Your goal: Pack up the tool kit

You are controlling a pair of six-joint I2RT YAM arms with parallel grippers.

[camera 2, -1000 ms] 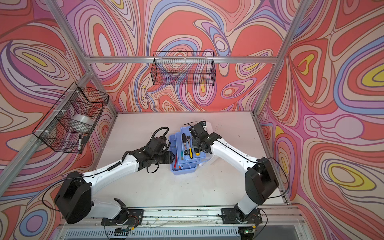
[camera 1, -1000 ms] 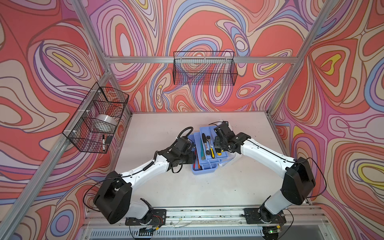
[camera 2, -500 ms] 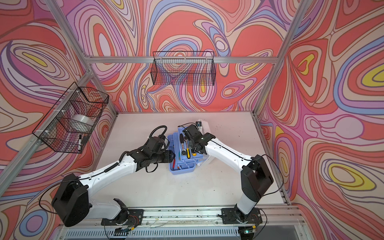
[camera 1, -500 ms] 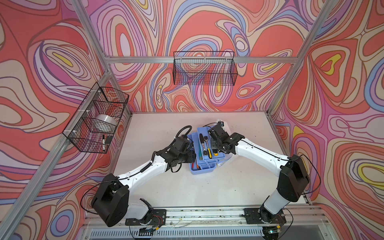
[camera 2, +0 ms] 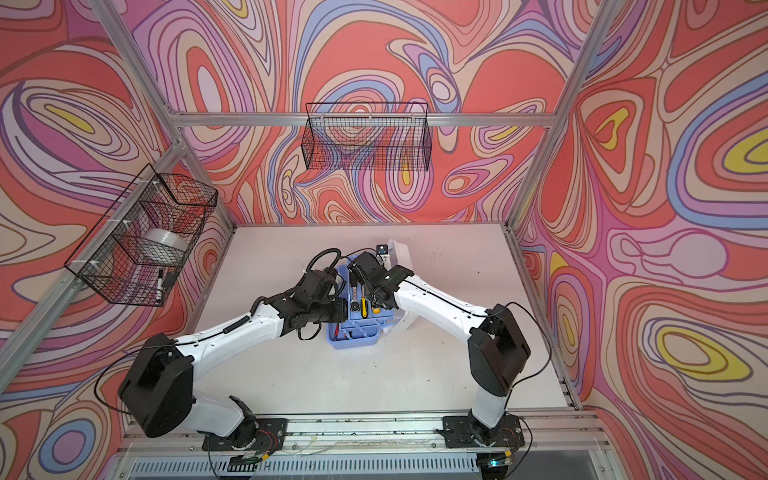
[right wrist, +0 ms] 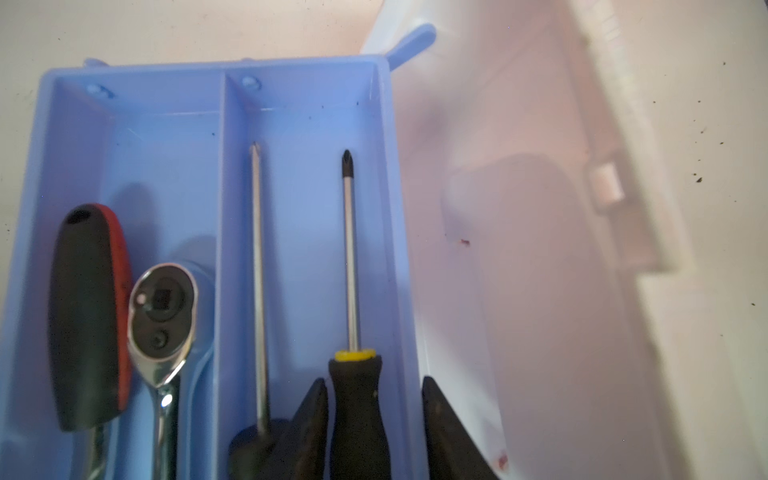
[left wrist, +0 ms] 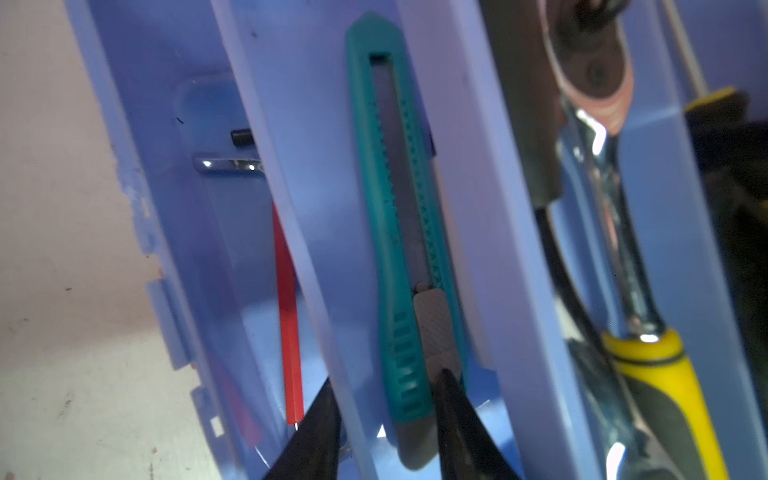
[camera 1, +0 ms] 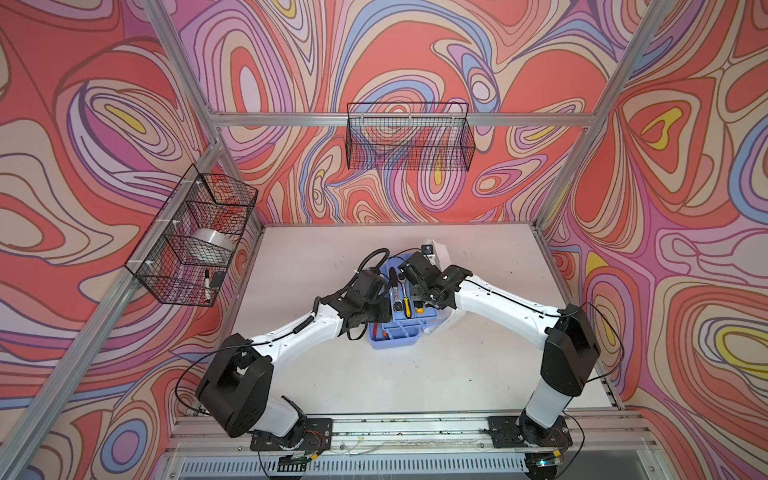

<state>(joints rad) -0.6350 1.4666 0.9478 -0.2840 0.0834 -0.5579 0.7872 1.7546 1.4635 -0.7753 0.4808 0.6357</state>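
The tool kit point(camera 1: 393, 340) sits on the table point(camera 1: 415, 382) directly under both my grippers, its long axis running between them.

My right gripper point(right wrist: 374, 380) stands narrow over the blue tray point(right wrist: 303, 120). One finger lies against the black handle of a screwdriver point(right wrist: 357, 407). The other finger hangs outside the tray's wall, above the open white lid point(right wrist: 540, 291). I cannot tell whether I truly clamp handle and wall. That screwdriver's shaft runs straight out ahead of my fingers, tip pointing away from me. A second screwdriver point(right wrist: 249, 453) lies parallel beside it. Past the divider, a ratchet point(right wrist: 160, 307) and a black-and-red handle point(right wrist: 87, 316) follow the same line.

My left gripper point(left wrist: 386, 376) is narrow too. It straddles the side wall of a compartment point(left wrist: 324, 166) and the butt of the teal utility knife point(left wrist: 399, 249) lying in it. The knife stretches lengthwise away from my fingers. I cannot tell if it is gripped. Beyond my outer finger a red strip point(left wrist: 286, 311) lies in the base point(left wrist: 199, 208), roughly parallel.
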